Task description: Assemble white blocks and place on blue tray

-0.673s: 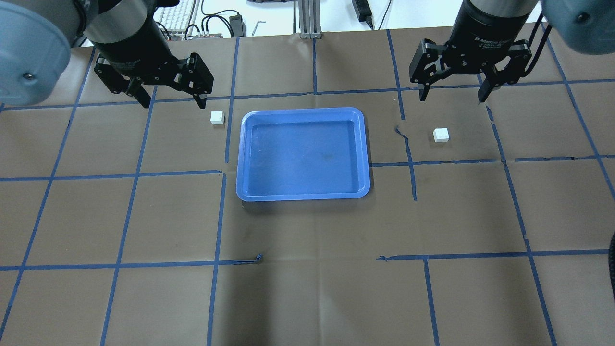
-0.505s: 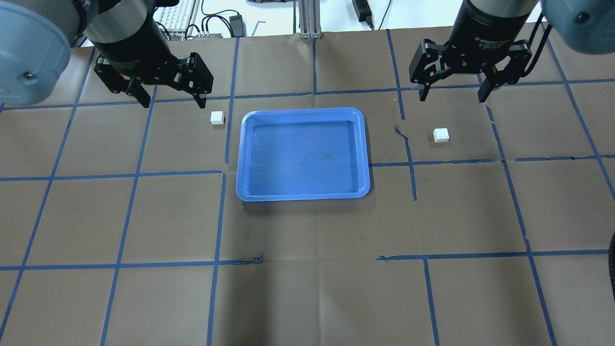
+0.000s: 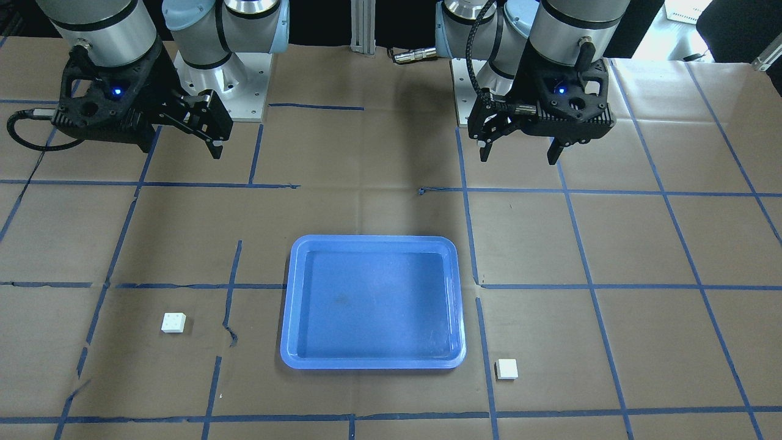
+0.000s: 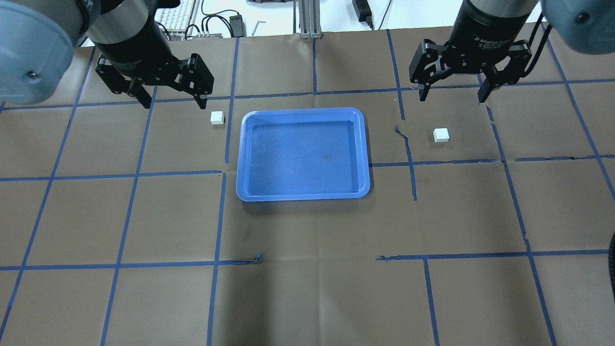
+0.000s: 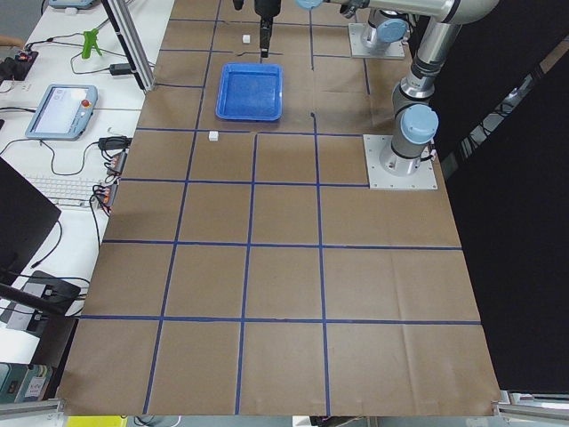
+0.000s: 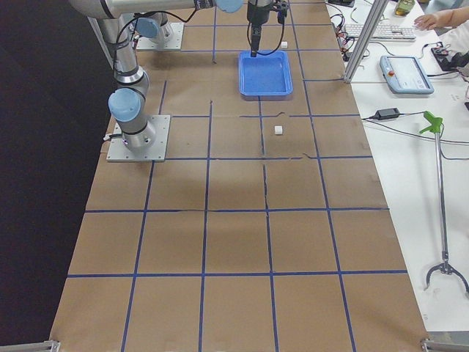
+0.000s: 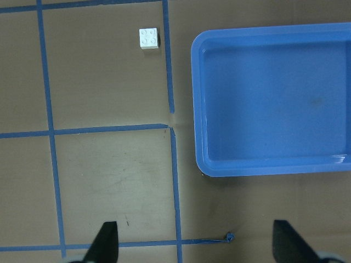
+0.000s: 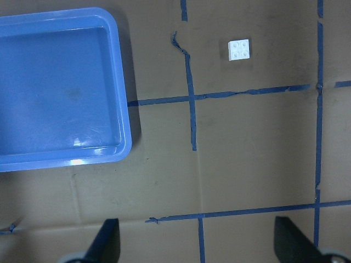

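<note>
Left end effector point(image 4: 174, 98): spread wide, holding nothing.
Right end effector point(image 4: 451, 96): spread wide, holding nothing.
Left white block point(image 4: 217, 117): on the worktop point(image 4: 307, 298), just beside the blue tray point(image 4: 303, 196), studs up.
Right white block point(image 4: 441, 135): farther off the tray's other side, studs up.
Handling: probably light, rigid and slick; you should pinch opposite flat sides, low down.

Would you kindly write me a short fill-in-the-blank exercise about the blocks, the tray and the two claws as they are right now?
1. The left white square plastic block and the right white square plastic block each show ____ round studs on top.
2. The large rectangular blue plastic tray has ____ inside it.
3. The left claw and the right claw hang above the table, both with jaws ____.

Missing words: four; nothing; open.
</note>
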You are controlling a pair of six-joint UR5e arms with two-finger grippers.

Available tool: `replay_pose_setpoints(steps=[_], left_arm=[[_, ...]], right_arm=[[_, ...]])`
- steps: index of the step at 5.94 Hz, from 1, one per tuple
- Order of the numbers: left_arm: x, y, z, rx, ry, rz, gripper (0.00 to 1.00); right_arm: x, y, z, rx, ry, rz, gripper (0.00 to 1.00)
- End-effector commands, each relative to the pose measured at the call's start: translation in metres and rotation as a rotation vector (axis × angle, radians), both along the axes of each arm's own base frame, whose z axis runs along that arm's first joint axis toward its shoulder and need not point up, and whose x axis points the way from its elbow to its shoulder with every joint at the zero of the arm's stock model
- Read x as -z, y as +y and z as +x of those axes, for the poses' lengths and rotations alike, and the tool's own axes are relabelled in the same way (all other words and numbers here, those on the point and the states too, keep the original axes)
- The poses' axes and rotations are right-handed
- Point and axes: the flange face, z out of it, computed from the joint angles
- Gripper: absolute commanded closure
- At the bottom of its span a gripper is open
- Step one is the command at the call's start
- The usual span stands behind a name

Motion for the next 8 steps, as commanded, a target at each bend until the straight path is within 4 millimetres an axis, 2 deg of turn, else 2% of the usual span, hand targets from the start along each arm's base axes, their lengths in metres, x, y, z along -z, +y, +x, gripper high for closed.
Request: replay_pose_setpoints(steps=[1,3,5,6,7,8], left_arm=[[-0.001,0.0,0.0,0.003,-0.002,-0.002,0.01],[-0.023,0.003,0.013,-0.007,-0.012,-0.03,0.01],[-0.03,0.016,0.017,-0.014,-0.019,0.016,0.01],[-0.012,0.023,0.016,-0.019,-0.021,0.142,0.01],[0.013,0.017,0.015,-0.032,-0.014,0.199,0.01],[0.023,-0.002,0.016,-0.018,-0.017,0.15,0.0]], right_arm=[[0.001,0.001,0.0,0.004,0.001,0.012,0.0],[-0.001,0.001,0.002,0.007,0.0,-0.001,0.0],[-0.002,0.002,0.002,0.0,0.0,0.003,0.0],[-0.001,0.002,0.001,-0.027,-0.004,0.006,0.0],[0.0,0.002,0.001,-0.152,-0.007,0.007,0.0],[0.0,0.001,0.0,-0.243,-0.011,0.01,0.0]])
